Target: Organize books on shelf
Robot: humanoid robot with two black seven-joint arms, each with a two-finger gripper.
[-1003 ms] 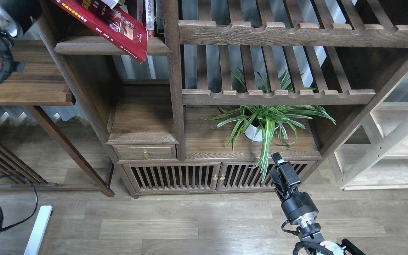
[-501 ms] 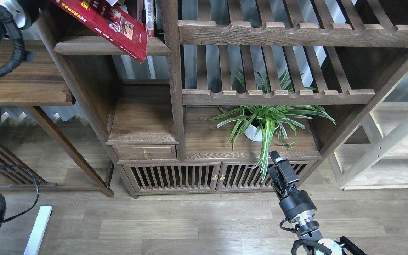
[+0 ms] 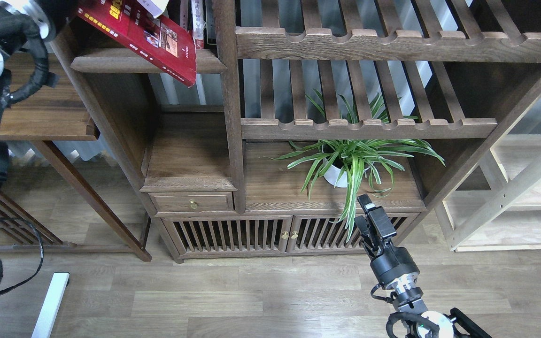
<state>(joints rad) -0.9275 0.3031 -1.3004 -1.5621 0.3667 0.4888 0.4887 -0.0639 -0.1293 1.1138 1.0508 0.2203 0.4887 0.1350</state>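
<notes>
A dark red book (image 3: 158, 40) with small photos lies tilted on the shelf (image 3: 111, 63) at the top left, its lower corner hanging past the shelf's front edge. A white corner of another book (image 3: 154, 4) shows above it. Upright book spines (image 3: 198, 23) stand behind, against the post. My left arm's wrist (image 3: 33, 14) sits just left of the red book; its fingers run off the top edge, so any hold on the book is hidden. My right gripper (image 3: 365, 211) hangs low in front of the cabinet, empty, its fingers too dark to tell apart.
A potted spider plant (image 3: 350, 164) stands on the cabinet top (image 3: 275, 188), its leaves hanging just beside my right gripper. Slatted racks (image 3: 369, 124) fill the right bays. A side table (image 3: 35, 117) stands left, and a pale wooden rack (image 3: 524, 197) far right.
My left wrist has moved right, closer to the red book, and the book has shifted slightly right and down. My right gripper has crept up and to the left.
</notes>
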